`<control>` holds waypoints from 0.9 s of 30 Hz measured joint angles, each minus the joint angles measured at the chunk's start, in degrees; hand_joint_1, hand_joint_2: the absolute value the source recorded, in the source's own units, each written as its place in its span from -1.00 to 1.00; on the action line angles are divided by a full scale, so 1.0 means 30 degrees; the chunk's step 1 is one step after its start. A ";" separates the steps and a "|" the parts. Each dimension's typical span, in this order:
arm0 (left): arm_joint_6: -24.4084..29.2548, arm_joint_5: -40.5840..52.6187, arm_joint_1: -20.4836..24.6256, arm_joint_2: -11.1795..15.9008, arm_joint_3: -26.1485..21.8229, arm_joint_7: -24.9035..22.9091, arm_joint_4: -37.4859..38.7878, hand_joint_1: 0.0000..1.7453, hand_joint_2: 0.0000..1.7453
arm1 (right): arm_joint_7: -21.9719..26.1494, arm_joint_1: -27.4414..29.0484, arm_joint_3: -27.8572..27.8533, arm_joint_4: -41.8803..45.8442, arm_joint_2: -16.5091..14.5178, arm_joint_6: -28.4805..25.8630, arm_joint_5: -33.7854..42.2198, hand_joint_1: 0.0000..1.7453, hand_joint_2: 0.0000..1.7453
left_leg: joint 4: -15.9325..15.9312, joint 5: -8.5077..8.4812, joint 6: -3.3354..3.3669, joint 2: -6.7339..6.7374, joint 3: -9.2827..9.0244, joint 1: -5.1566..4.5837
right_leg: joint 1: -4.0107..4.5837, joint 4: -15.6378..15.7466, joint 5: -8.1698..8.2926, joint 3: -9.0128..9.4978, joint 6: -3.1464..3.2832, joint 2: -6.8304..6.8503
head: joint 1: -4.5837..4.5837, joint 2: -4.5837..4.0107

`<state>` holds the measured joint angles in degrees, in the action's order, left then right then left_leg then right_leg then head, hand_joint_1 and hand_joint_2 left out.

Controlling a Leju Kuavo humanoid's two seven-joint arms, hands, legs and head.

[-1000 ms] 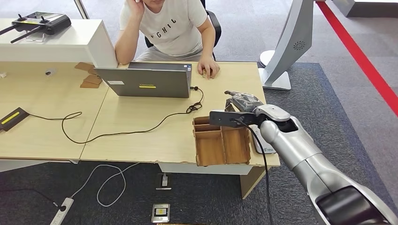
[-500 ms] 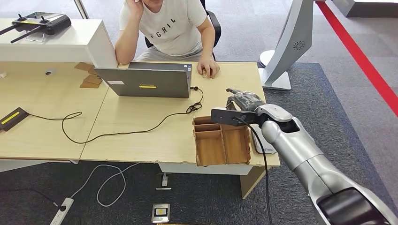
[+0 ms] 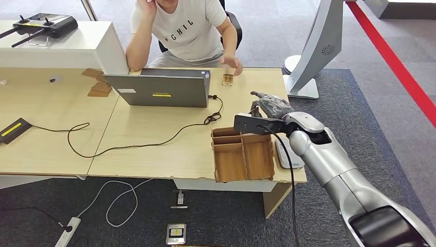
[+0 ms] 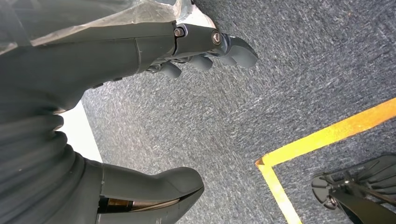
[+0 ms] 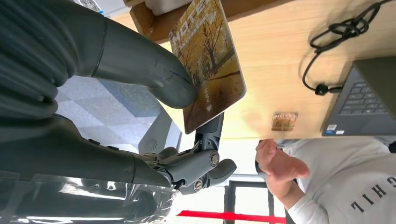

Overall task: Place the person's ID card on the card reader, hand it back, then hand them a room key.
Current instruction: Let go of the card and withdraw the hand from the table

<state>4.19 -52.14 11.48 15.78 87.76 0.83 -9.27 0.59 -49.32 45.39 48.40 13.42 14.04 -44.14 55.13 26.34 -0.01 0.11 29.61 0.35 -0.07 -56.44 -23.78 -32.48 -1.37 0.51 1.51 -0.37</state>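
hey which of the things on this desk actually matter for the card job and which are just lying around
For the job:
right hand pinching a card
small card on the desk by the person's hand
white card reader
wooden tray

Lying about:
laptop
black cable
controller
cardboard scraps

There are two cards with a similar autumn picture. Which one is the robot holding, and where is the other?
The larger-looking card, pinched by the right hand. The other card lies flat on the desk beside the laptop, near the person's hand.
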 joint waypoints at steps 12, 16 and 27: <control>0.0002 -0.0100 -0.0030 -0.0173 0.0000 -0.0004 0.0000 -1.00 1.00 | 0.0738 -0.0150 -0.0530 0.0366 -0.0046 -0.1506 0.0153 1.00 1.00 | 0.0000 0.0000 0.0000 -0.0002 0.0003 -0.0001 | -0.0001 0.0000 0.0000 0.0002 0.0000 0.0000 | 0.0004 0.0000; 0.0007 -0.0146 -0.0036 -0.0242 0.0000 -0.0018 0.0000 -1.00 1.00 | 0.0747 -0.0413 -0.0677 0.0535 -0.0075 -0.1597 0.0211 1.00 1.00 | 0.0000 0.0000 0.0000 -0.0002 0.0002 0.0000 | -0.0001 -0.0001 0.0000 0.0002 0.0000 0.0000 | 0.0004 0.0000; 0.0024 -0.0136 -0.0048 -0.0395 0.0000 -0.0047 0.0000 -1.00 1.00 | 0.1096 -0.1647 -0.0718 0.0463 -0.0452 -0.2452 0.0556 1.00 1.00 | 0.0000 -0.0001 -0.0001 -0.0001 0.0003 0.0000 | -0.0001 -0.0003 0.0000 0.0001 0.0000 0.0000 | 0.0004 0.0000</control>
<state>4.26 -52.55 11.34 14.59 87.76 0.69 -9.27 3.87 -54.26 43.23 49.79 12.06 6.69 -42.47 55.13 26.33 -0.01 0.10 29.62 0.35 -0.07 -56.45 -23.78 -32.48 -1.37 0.51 1.52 -0.37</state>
